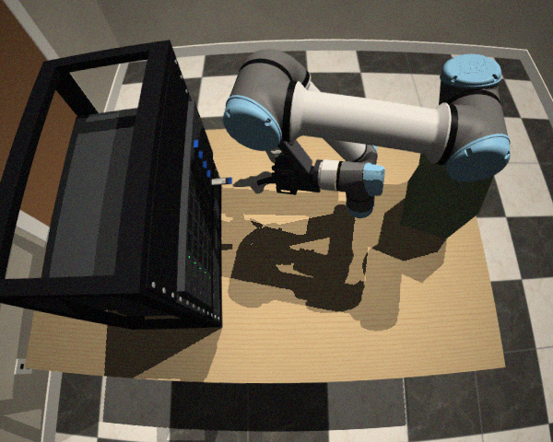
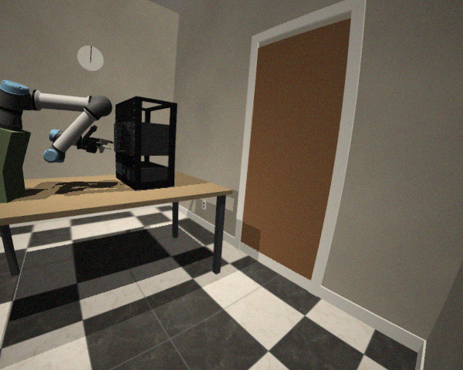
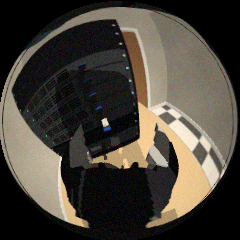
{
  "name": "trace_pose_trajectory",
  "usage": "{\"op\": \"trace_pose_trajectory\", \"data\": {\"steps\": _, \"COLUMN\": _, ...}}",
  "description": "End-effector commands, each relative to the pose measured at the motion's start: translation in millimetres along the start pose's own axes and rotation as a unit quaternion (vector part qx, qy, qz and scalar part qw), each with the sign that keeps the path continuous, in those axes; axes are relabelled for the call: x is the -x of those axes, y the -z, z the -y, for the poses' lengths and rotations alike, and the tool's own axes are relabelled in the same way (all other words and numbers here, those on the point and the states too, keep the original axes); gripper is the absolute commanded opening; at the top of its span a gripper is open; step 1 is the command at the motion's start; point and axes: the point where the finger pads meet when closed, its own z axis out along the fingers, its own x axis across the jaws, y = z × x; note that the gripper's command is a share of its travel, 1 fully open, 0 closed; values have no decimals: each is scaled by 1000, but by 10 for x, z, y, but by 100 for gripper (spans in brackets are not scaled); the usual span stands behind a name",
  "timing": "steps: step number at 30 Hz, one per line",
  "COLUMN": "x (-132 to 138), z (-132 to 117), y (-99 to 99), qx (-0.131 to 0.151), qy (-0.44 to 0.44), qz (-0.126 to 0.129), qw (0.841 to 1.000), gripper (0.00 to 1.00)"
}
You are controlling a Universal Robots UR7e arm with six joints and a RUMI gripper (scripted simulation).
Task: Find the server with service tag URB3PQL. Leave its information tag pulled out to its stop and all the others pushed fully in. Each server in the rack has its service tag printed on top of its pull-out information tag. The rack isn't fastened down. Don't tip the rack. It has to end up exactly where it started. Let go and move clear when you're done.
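Observation:
A black server rack [image 1: 100, 62] [image 2: 146, 104] [image 3: 65, 55] stands on the left part of the wooden table [image 1: 314, 343] [image 2: 104, 200]. Down its front runs a row of blue-tipped information tags. Several [image 1: 200, 154] [image 3: 93, 93] sit flush with the front. One white tag with a blue tip [image 1: 222, 180] [image 3: 105, 124] sticks out toward the arm. Its print is too small to read. My gripper [image 1: 246, 182] [image 2: 105, 143] [image 3: 119, 124] is open and empty. It is level with the protruding tag, a short way in front of its tip and not touching it.
The arm's green pedestal [image 1: 439, 200] [image 2: 2, 159] stands on the right side of the table. A brown door [image 2: 299, 147] is in the wall behind the rack. The floor is checkered tile.

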Motion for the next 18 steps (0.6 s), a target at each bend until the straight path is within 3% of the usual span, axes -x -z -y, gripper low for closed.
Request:
{"op": "trace_pose_trajectory", "data": {"steps": 1, "x": 0, "z": 5, "y": 0, "qx": -2, "qy": 12, "qz": 3, "qw": 1000, "gripper": 100}}
{"op": "trace_pose_trajectory", "data": {"steps": 18, "x": -7, "z": 5, "y": 3, "qx": -9, "qy": 60, "qz": 12, "qw": 998, "gripper": 100}}
